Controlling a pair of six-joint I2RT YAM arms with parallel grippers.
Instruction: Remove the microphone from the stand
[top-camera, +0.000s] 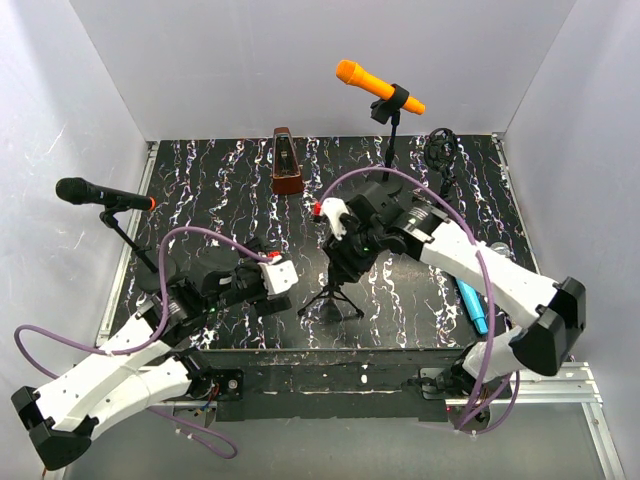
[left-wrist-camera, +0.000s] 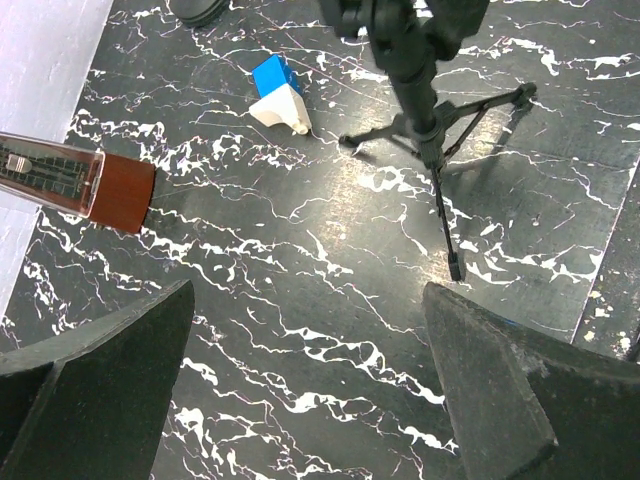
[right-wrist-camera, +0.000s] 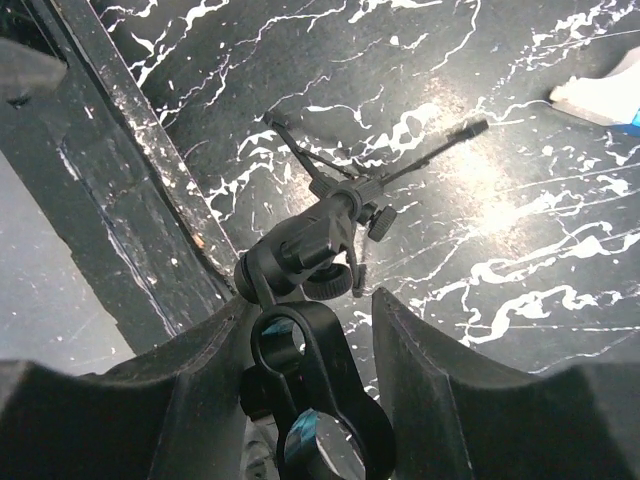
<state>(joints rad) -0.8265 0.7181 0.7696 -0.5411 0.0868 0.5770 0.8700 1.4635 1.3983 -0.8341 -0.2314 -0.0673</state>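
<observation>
While the left gripper (left-wrist-camera: 308, 296) is held wide open and empty, right gripper (right-wrist-camera: 308, 312) half closed round the clip (right-wrist-camera: 332, 392) of the middle stand (top-camera: 331, 298), hold unclear, orange microphone (top-camera: 375, 86) clipped in back stand (top-camera: 391, 138), black microphone (top-camera: 100, 193) in left stand (top-camera: 126, 236).

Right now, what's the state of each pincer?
Left pincer: open, holding nothing.
Right pincer: jaws either side of the black ring-shaped clip atop the black tripod stand; whether gripped cannot be told.
</observation>
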